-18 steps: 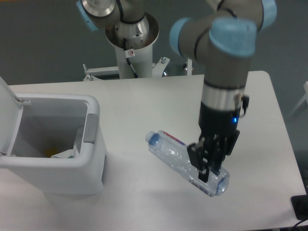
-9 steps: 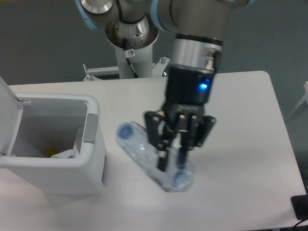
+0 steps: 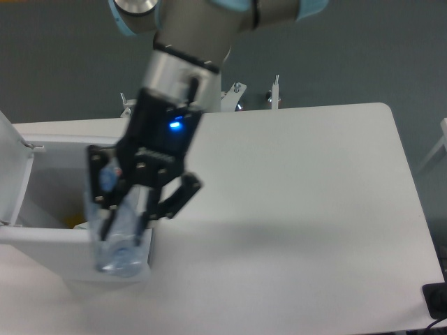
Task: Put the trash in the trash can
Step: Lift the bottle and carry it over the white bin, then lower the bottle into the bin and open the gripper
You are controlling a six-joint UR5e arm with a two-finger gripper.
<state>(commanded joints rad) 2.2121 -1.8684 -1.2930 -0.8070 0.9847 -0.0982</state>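
My gripper (image 3: 129,216) is shut on the clear plastic bottle (image 3: 120,241), which hangs nearly upright with its blue cap (image 3: 106,179) at the top. The bottle is over the right wall of the white trash can (image 3: 42,241) at the left of the table, its bottom end in front of the can's front right corner. The can's lid (image 3: 14,164) stands open at the far left. My arm hides the right side of the can's opening. Something pale and something yellow lie at the bottom of the can (image 3: 78,225); I cannot make out the wrapper.
The white table (image 3: 300,209) stretches to the right of the can. The arm's base and mounting brackets (image 3: 237,94) stand at the table's back edge. A dark object (image 3: 436,300) sits at the bottom right corner.
The arm has carried the bottle left from the table's middle to the trash can's right wall, and the bottle has swung from lying slanted to nearly upright.
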